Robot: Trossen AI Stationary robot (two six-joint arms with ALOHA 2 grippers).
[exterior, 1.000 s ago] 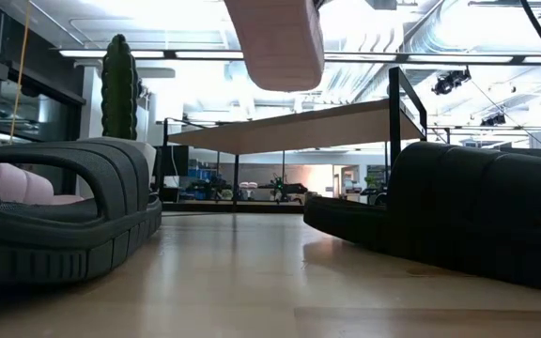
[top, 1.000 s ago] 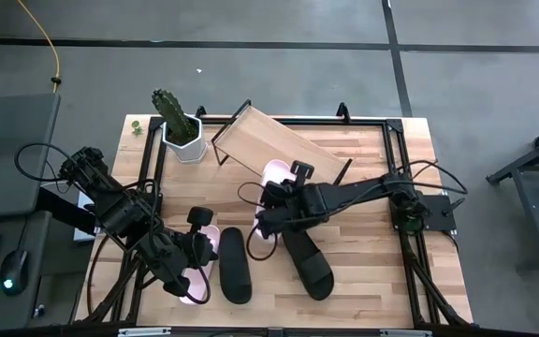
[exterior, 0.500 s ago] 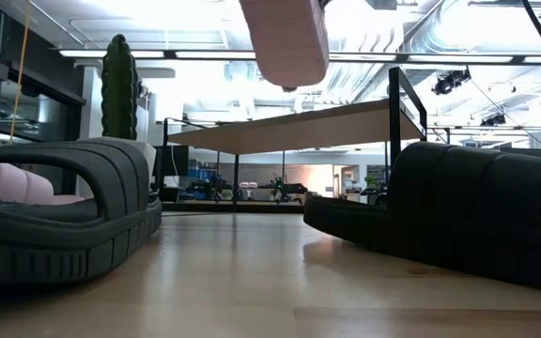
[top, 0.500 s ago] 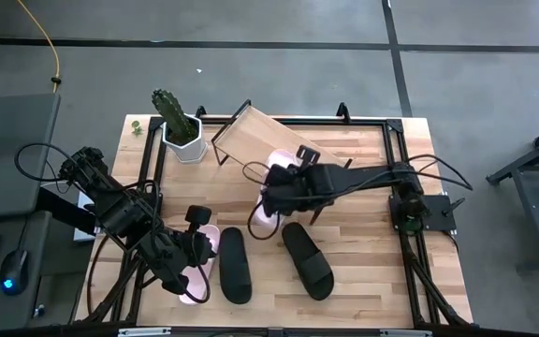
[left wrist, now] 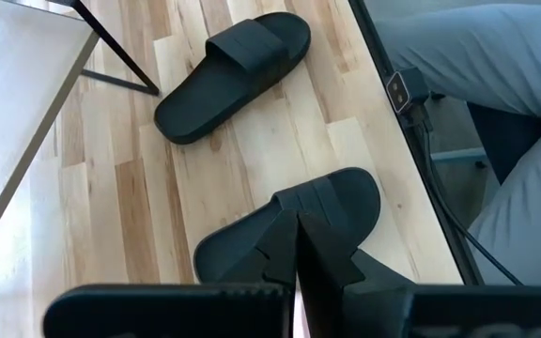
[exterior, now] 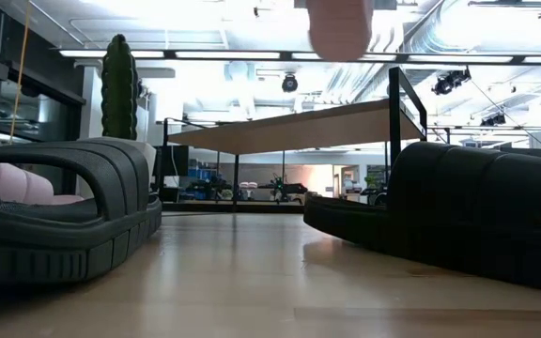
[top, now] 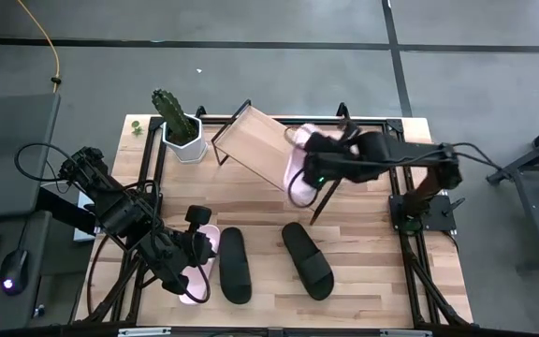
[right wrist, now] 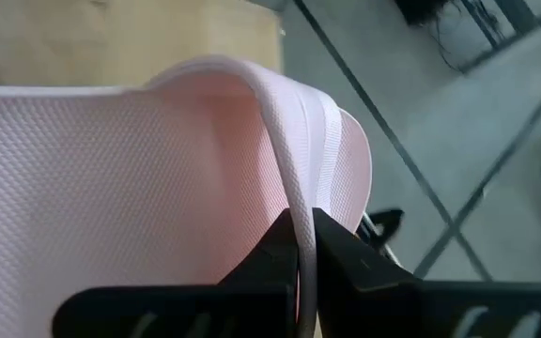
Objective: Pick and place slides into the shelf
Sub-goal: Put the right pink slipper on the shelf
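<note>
A pale pink slide (top: 298, 173) hangs in the air over the right end of the slanted light-wood shelf (top: 260, 140), with my right gripper (top: 311, 170) shut on it. Its end shows at the top of the low view (exterior: 339, 28). Two black slides (top: 235, 265) (top: 307, 260) lie sole-down on the table near the front. A second pink slide (top: 197, 276) lies left of them, under my left gripper (top: 197, 245), which is shut. A thin pink line shows between the left fingers in the left wrist view. My right gripper pinches the white-edged rim of the pink slide's strap (right wrist: 301, 202) between its two fingers, which slant down from the table's right side. The slide is lifted clear of table and shelf and hangs tilted below the fingers. My left gripper: I cannot tell whether it touches the pink slide under it.
A cactus in a white pot (top: 178, 126) stands at the far left corner, beside the shelf's left end. The shelf's black wire frame (top: 330, 192) juts out near the held slide. Cables and a black rail (top: 391, 168) run along the table's right side.
My right gripper has risen and gone toward the table's far right, carrying the pink slide from above the table's middle to over the shelf's right end. The slide has turned a little with the wrist and stays clear of everything.
</note>
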